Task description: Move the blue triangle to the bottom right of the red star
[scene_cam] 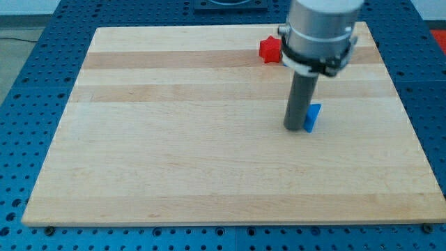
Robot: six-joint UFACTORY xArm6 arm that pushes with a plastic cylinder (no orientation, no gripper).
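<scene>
The red star [270, 49] lies near the top edge of the wooden board [174, 139], right of centre. The blue triangle [313, 117] lies below it and to the right, partly hidden behind my rod. My tip [293, 128] rests on the board right against the blue triangle's left side. The arm's grey body covers the area just right of the red star.
The board sits on a blue perforated table [28, 84]. The board's right edge [411, 132] is a fair way right of the blue triangle.
</scene>
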